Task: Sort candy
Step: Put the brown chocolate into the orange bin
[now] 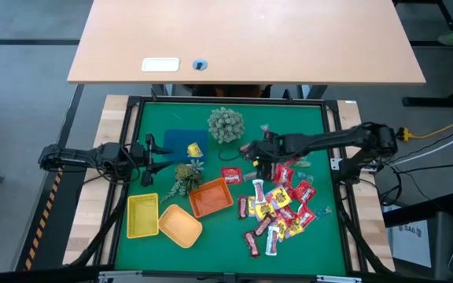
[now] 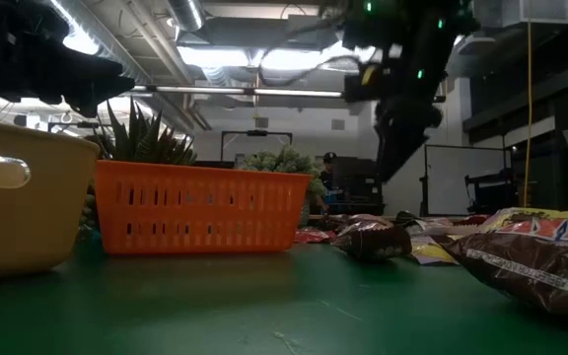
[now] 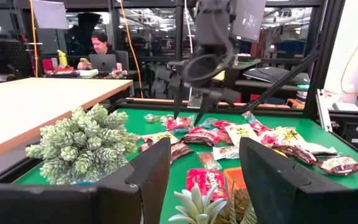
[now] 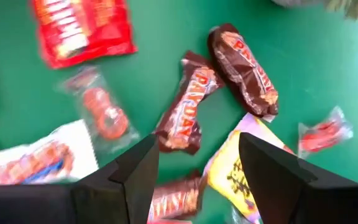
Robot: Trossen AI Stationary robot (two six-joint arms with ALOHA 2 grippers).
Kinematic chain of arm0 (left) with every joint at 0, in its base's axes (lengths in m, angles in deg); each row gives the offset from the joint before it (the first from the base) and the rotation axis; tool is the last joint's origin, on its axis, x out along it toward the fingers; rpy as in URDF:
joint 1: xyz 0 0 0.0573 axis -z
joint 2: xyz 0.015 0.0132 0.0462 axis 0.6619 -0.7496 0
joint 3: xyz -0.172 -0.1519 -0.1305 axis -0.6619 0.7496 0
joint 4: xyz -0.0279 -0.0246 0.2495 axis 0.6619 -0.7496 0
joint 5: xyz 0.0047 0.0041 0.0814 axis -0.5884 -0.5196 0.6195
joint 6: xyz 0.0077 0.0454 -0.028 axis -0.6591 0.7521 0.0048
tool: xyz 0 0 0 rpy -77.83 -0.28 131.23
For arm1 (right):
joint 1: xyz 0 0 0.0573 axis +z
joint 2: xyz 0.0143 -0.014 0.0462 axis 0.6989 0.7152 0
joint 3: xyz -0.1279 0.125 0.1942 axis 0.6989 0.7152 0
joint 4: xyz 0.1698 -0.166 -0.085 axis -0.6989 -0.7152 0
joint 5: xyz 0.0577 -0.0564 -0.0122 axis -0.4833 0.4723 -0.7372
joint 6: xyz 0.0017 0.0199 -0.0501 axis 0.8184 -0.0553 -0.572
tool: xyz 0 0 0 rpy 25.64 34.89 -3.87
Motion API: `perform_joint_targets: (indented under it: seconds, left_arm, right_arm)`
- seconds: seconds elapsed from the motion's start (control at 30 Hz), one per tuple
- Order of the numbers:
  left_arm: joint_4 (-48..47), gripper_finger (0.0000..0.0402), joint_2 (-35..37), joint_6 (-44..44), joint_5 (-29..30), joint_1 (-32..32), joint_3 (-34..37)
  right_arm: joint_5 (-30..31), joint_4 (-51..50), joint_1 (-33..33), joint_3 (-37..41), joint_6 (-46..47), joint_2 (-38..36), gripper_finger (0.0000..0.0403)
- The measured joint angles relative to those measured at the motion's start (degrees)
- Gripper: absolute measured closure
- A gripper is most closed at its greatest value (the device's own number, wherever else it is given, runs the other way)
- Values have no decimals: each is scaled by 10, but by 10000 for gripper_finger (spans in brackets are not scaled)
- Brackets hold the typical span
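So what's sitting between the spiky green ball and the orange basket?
In the high view, a single red candy packet lies on the green mat between the spiky green ball and the orange basket; otherwise that stretch is bare.

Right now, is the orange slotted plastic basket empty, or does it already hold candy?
Empty. The high view shows only the bare floor of the orange slotted plastic basket; the candy lies beside it on the mat.

A pale wooden desk (image 1: 246, 39) stands beyond the table's far edge, on grey floor (image 1: 22, 71). Ceiling lights (image 2: 264, 57) glow overhead; a person (image 3: 101, 53) sits at a laptop (image 3: 103, 62)
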Motion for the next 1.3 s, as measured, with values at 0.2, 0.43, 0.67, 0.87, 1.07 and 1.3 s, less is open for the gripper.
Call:
perform_joint_targets:
  seconds: [0.2,0.43,0.67,0.87,1.07,1.3]
  left_arm:
    - [0,223,0,0,0,0,0]
    - [0,223,0,0,0,0,0]
    - [0,223,0,0,0,0,0]
    - [0,223,0,0,0,0,0]
    - [0,223,0,0,0,0,0]
    - [0,223,0,0,0,0,0]
  right_arm:
    - [-30,105,-26,72,16,0,182]
    - [-36,176,-24,121,16,0,182]
    - [-36,239,-24,145,16,0,182]
    - [-31,239,-24,158,16,0,182]
    - [-35,241,-24,169,15,0,182]
    - [-37,269,-24,194,14,0,182]
